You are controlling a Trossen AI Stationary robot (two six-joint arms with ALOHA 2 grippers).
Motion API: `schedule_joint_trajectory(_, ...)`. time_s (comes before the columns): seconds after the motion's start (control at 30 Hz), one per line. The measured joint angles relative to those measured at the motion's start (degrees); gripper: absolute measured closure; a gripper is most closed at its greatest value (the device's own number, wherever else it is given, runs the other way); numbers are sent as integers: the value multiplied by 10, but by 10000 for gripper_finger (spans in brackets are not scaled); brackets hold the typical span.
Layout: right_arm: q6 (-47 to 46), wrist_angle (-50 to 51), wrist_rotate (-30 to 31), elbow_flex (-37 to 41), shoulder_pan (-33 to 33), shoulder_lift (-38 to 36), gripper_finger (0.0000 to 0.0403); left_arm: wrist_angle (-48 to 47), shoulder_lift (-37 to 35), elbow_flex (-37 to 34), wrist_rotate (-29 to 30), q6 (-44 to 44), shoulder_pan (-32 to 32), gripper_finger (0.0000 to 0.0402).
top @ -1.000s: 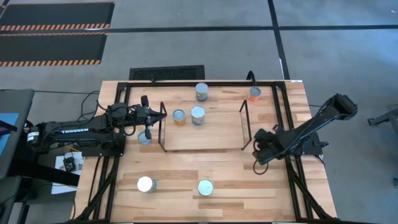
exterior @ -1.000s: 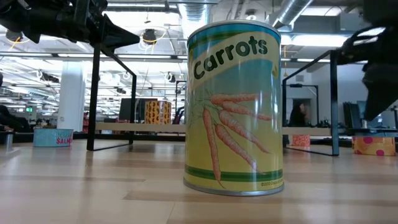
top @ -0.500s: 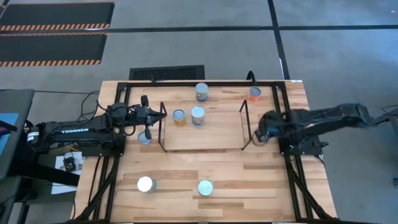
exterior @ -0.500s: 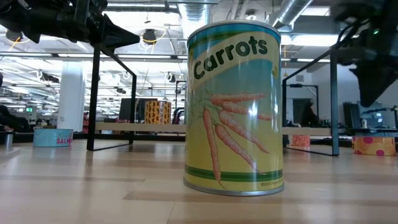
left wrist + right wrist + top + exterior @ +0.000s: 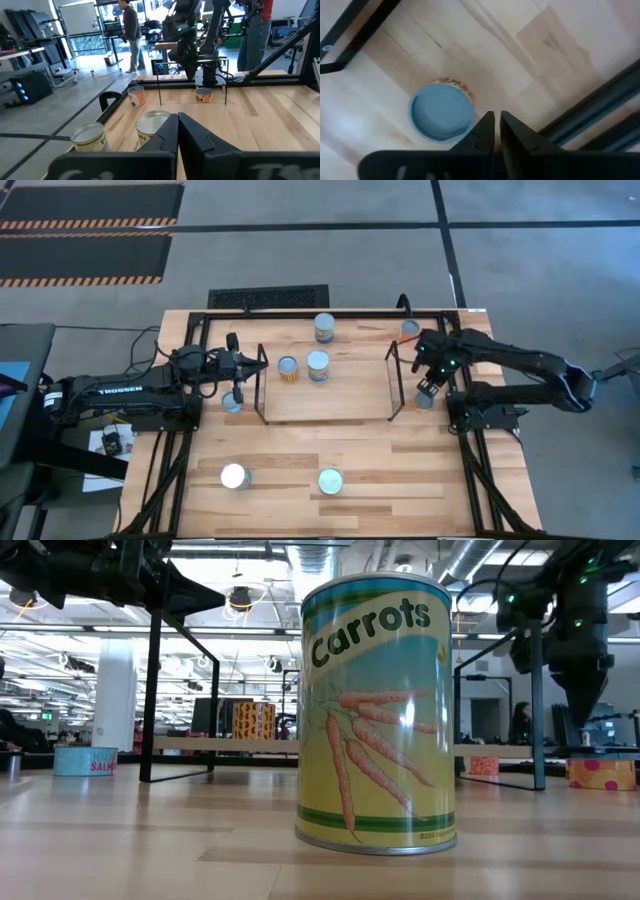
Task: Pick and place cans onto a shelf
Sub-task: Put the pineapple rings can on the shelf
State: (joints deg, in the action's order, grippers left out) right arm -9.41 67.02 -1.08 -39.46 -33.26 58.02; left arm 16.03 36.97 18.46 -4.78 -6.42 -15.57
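Right gripper hangs above the desk just outside the right end of the shelf, beside the black wire upright. In the right wrist view its fingers are pressed nearly together with nothing between them, so the right gripper is nearly closed and empty. A blue-topped can stands on the desk directly below, just beside the fingertips rather than between them.

Left gripper rests at the left end of the shelf with its fingers closed on nothing in the left wrist view; a small can sits on the desk just beside it.

Cans already on the shelf: an orange-labelled can and a silvery-topped can. Cans off the shelf: one behind it, an orange can at the far right corner, a white-topped can and the carrots can near the front edge.

Risks:
- Descending with the fingers nearly closed would likely strike the blue lid and tip or push the can. Cause: jaws not yet fully reopened.
- The fingertips are offset from the can's centre; a grasp from here may catch only the rim and let the can slip.
- The wire upright stands near the right gripper; a sideways transfer to the shelf could clip it.
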Motion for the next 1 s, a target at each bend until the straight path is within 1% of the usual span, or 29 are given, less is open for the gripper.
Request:
schedule_joint_trajectory(0.13, 19, -4, -48, 3, -14, 33, 317, 0, 0, 0, 0, 0, 0, 401)
schedule_joint_trajectory(0.4, 19, -9, -50, 3, 5, 99, 263, 1, 0, 0, 0, -4, 0, 401)
schedule_joint_trajectory(0.53, 15, -14, -44, 3, 1, 132, 248, 1, 0, 0, 0, -4, 1, 401)
schedule_joint_trajectory(0.63, 15, -23, -43, 3, -5, 157, 246, 1, 0, 0, 0, -4, 1, 401)
schedule_joint_trajectory(0.8, 17, -30, -48, 2, -11, 191, 255, 0, 0, 0, 0, -4, 1, 401)
schedule_joint_trajectory(1.0, 19, -30, -50, 1, -11, 206, 273, 0, 0, 0, 0, -4, 1, 401)
